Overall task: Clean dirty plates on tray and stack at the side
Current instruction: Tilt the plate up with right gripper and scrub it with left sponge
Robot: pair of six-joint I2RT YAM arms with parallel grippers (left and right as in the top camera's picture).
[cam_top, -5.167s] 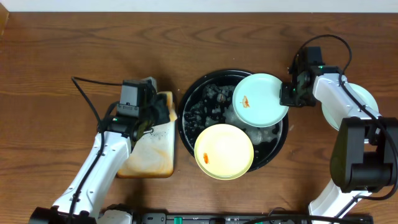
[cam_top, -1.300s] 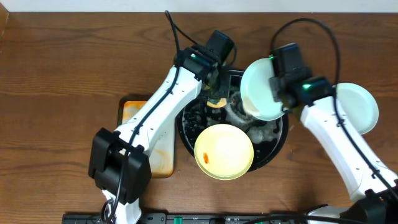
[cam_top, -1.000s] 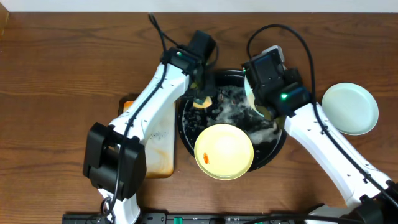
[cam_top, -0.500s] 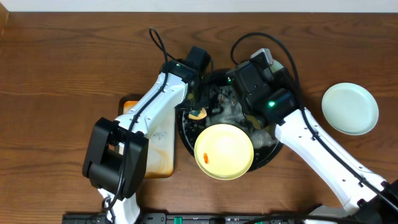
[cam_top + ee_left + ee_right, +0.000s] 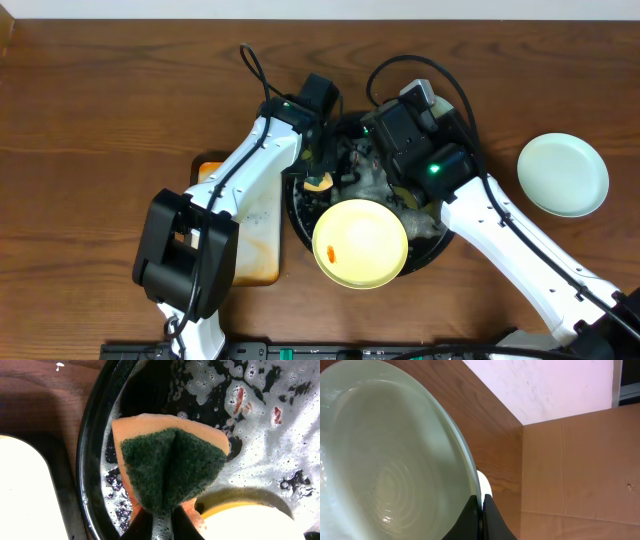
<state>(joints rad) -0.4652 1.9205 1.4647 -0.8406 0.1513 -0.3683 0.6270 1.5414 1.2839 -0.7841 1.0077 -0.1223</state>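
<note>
Overhead, the brown wood tabletop [image 5: 90,120] carries one large round black tray [image 5: 300,228] at its middle and one smaller rectangular tray [image 5: 250,250], stained orange, just left of it. White foam [image 5: 260,460] lies over the round tray's wet floor.

Three plates show. One yellow plate [image 5: 360,243] sits on the near part of the round tray and overhangs its near rim, with a small orange smear near its left edge. One mint plate [image 5: 563,175] lies flat on the bare wood, well to the right of the tray. The second mint plate [image 5: 385,460] is tilted up over the far right part of the tray, mostly hidden under the right arm from above. The right gripper [image 5: 481,510] pinches its rim between closed fingers, and the plate spreads away to their left in the wrist view.

One sponge [image 5: 170,470], orange with a dark green scouring face, is squeezed and folded in the left gripper [image 5: 161,522]. It hangs just inside the tray's left rim, beside the yellow plate's far edge. Whether it touches the tray floor cannot be told.
</note>
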